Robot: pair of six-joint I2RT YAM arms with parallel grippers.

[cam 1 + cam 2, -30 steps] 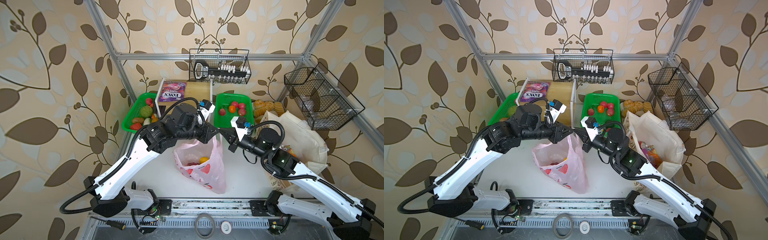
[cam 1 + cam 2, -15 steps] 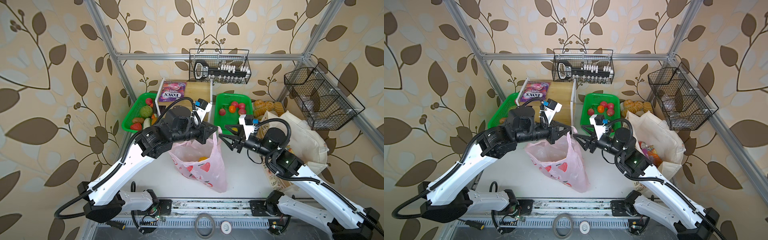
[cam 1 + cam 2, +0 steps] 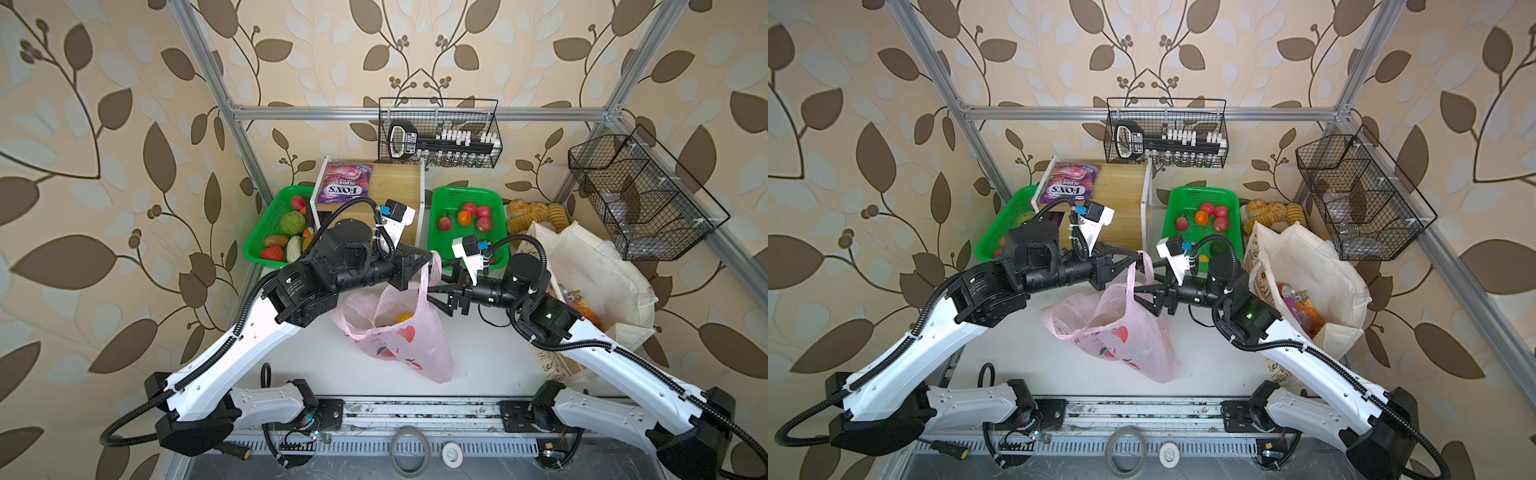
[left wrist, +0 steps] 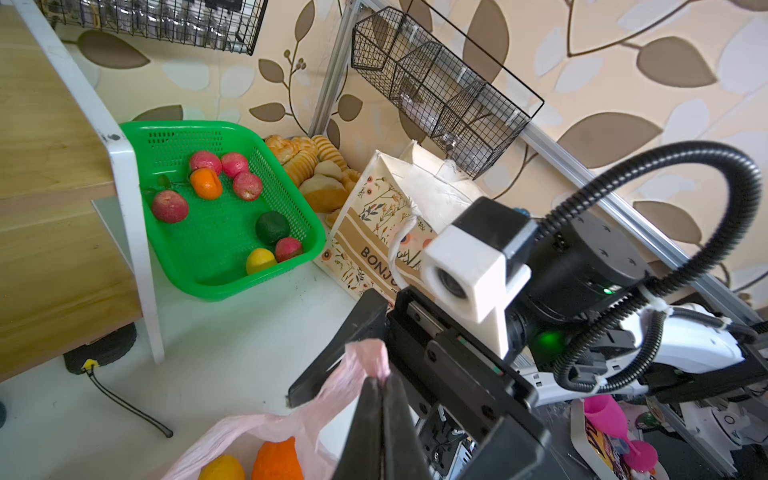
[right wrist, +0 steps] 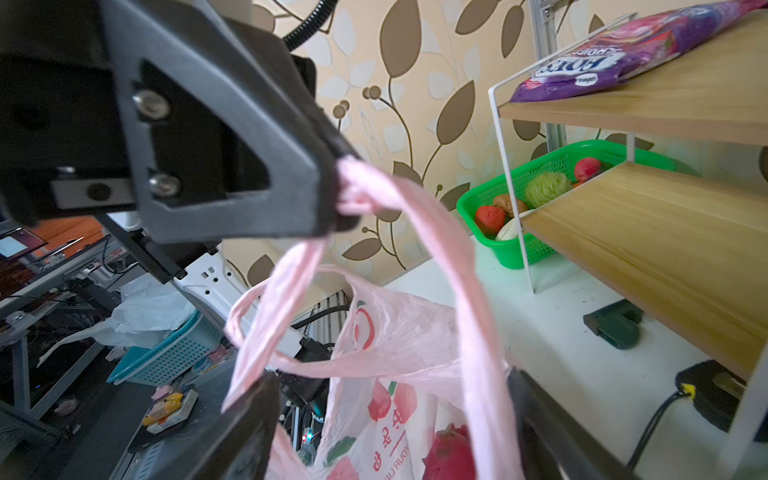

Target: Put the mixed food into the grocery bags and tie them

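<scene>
Both top views are bright and evenly lit by soft, diffuse light from above. The white table (image 3: 490, 357) shows only faint, blurred shadows beneath the arms. The straight aluminium frame posts (image 3: 213, 70) lean outward toward the picture edges. Light passes through the thin pink bag (image 3: 399, 336), so it glows pale. In the left wrist view the far green basket (image 4: 216, 266) is sharp, while the dark jaws close to the lens are soft. In the right wrist view the nearest black jaws are blurred and underexposed. There the wooden shelf (image 5: 648, 266) carries a pale sheen, and the room beyond the table's edge is dim.
</scene>
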